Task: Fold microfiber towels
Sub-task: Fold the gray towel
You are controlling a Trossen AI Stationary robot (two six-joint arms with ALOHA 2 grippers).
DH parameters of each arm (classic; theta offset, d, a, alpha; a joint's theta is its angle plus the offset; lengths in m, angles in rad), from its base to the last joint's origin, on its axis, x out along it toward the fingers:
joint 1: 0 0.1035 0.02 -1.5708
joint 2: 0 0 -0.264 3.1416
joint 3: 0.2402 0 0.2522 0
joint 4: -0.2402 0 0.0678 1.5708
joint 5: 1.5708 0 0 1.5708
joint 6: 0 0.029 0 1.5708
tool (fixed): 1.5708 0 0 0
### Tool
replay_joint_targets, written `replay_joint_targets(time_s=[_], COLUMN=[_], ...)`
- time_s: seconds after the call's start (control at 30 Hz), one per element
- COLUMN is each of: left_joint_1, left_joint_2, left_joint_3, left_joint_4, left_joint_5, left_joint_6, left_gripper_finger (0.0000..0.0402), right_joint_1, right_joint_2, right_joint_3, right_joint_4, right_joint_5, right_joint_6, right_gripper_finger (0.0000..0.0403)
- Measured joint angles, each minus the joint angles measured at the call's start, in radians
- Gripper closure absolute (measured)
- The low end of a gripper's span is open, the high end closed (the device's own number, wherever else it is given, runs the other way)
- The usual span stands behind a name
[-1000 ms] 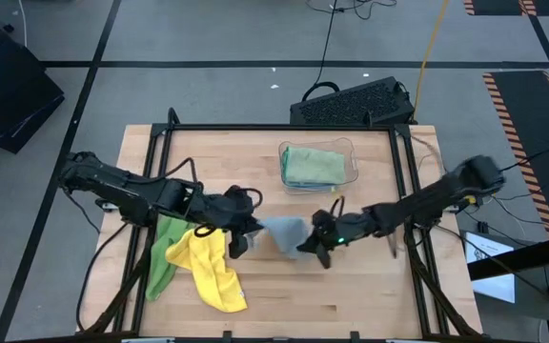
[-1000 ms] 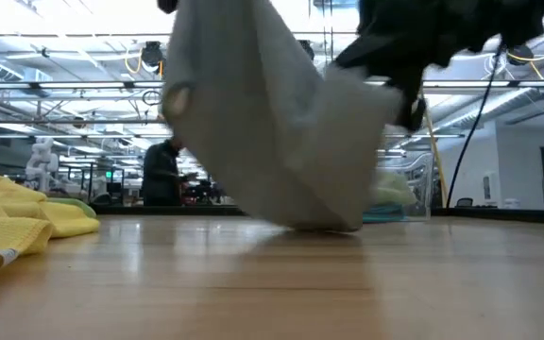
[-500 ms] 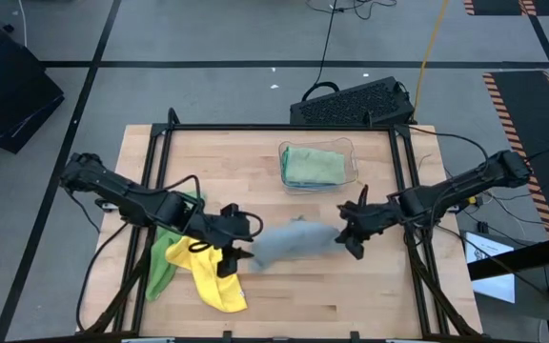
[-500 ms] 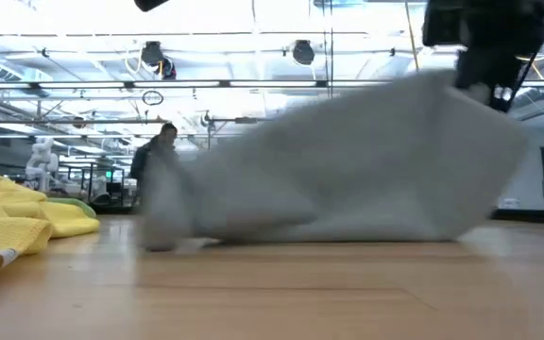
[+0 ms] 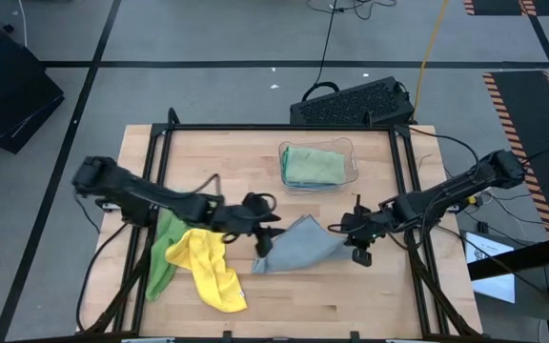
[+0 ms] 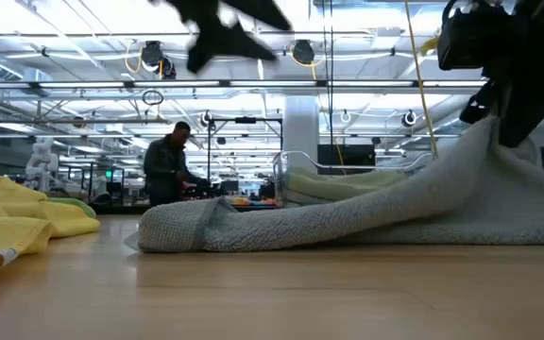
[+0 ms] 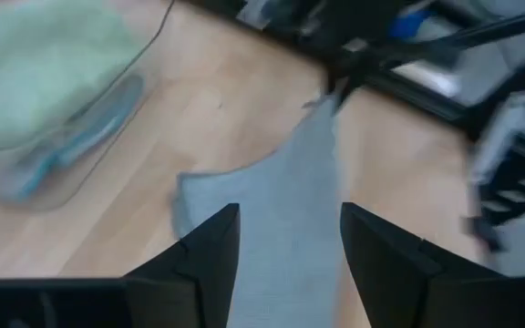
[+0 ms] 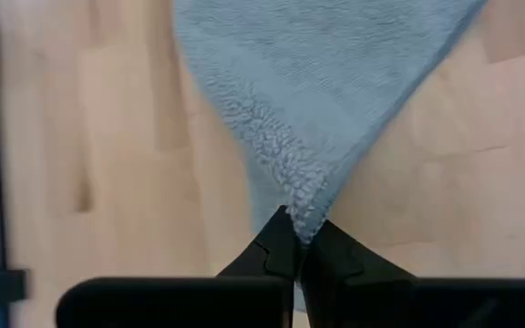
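A grey towel (image 5: 298, 248) lies spread on the wood table (image 5: 379, 295), near its middle. My right gripper (image 8: 295, 244) is shut on the towel's right corner. My left gripper (image 7: 290, 244) hangs open above the towel's left half and touches nothing; the low view shows the left gripper (image 6: 225, 33) well clear of the cloth. A yellow towel (image 5: 210, 269) and a bright green towel (image 5: 165, 250) lie crumpled at the left. A folded sage green towel (image 5: 313, 164) sits in the clear bin (image 5: 354, 171). My right gripper pinches the grey towel's pointed right corner (image 8: 306, 208) between its two shut fingers. The fingers come slanting down from the table's right side. That corner (image 6: 484, 142) is held a little above the table, and the cloth slopes down from it to lie flat.
The clear bin stands at the back centre. The yellow and green towels take up the left front of the table. Bare wood lies in front of the grey towel (image 5: 332, 291). A black frame (image 5: 408, 191) runs along the table's sides. A person (image 6: 168, 170) stands far behind.
My left gripper has let go of the grey towel and opened, then gone toward the table's right edge over the cloth. My right gripper has drawn its corner toward the right edge. The towel, bunched and lifted before, now lies spread out, its left end fallen to the table.
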Motion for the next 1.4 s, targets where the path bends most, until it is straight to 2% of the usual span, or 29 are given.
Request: replay_joint_targets(time_s=[0.1, 0.2, 0.37, 0.6, 0.8, 0.97, 1.13, 1.23, 1.4], left_joint_1=[0.035, 0.065, 0.133, 0.211, 0.258, 0.267, 0.27, 0.266, 0.27], left_joint_2=[0.12, 0.234, 0.423, 0.569, 0.595, 0.597, 0.617, 0.638, 0.67], left_joint_3=[0.011, 0.088, 0.224, 0.348, 0.37, 0.368, 0.367, 0.369, 0.37], left_joint_4=[0.102, 0.156, 0.069, 0.012, -0.009, -0.014, 0.0, 0.06, 0.06], left_joint_5=[0.05, 0.1, 0.173, 0.203, 0.263, 0.293, 0.322, 0.321, 0.31], left_joint_6=[0.075, 0.147, 0.266, 0.377, 0.441, 0.55, 0.59, 0.617, 0.59], left_gripper_finger=[0.0208, 0.0203, 0.0199, 0.0199, 0.0199, 0.0199, 0.0202, 0.0218, 0.0265], right_joint_1=[0.0, 0.0, 0.0, 0.002, 0.002, 0.002, 0.002, 0.002, 0.002], right_joint_2=[0.017, 0.019, 0.015, 0.015, 0.015, 0.015, 0.015, 0.015, 0.015], right_joint_3=[0.0, 0.0, 0.0, 0.0, 0.0, 0.0, 0.0, 0.0, 0.0], right_joint_4=[0.013, 0.023, 0.023, 0.036, 0.051, 0.051, 0.062, 0.067, 0.072], right_joint_5=[0.004, 0.004, 0.004, 0.004, 0.004, 0.026, 0.029, 0.03, 0.03], right_joint_6=[-0.035, -0.047, -0.046, -0.047, -0.047, -0.046, -0.046, -0.046, -0.047], right_gripper_finger=[0.0403, 0.0403, 0.0403, 0.0403, 0.0403, 0.0403, 0.0403, 0.0403, 0.0403])
